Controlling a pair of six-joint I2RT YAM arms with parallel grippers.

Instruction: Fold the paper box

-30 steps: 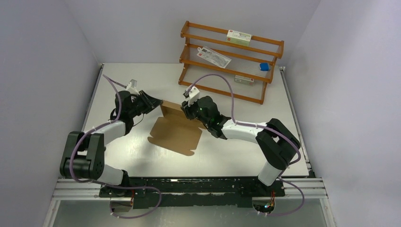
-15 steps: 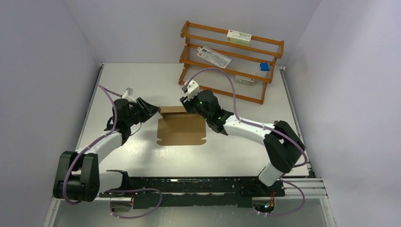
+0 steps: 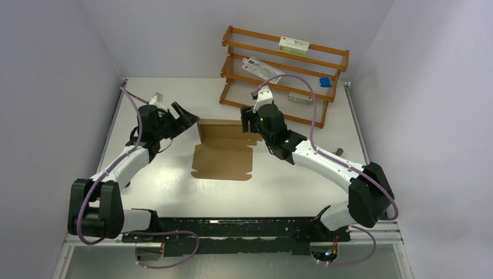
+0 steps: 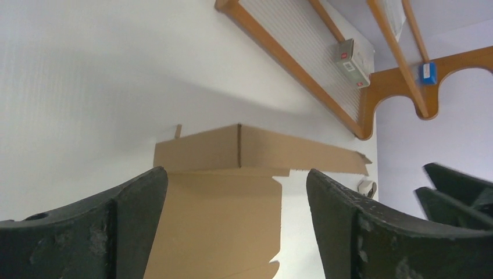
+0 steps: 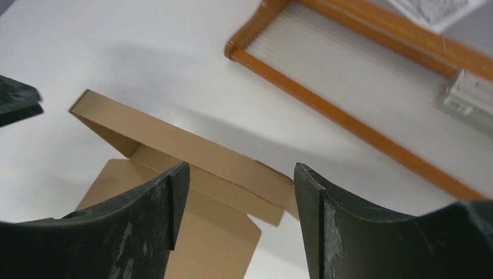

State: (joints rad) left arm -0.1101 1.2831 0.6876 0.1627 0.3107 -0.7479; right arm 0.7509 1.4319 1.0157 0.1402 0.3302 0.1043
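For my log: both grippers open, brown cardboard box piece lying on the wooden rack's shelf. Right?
No: the top view shows the brown cardboard box piece lying on the white table, before the orange wooden rack. Left gripper and right gripper are open.

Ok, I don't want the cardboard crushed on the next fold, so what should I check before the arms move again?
1. Left claw open: ok.
2. Right claw open: ok.
3. Nothing held in either claw: ok.
4. Far flap of the box raised: ok, it stands up along the far edge.
5. Rest of the box folded: not ok, it lies flat on the table.
6. Box apart from the rack: ok.
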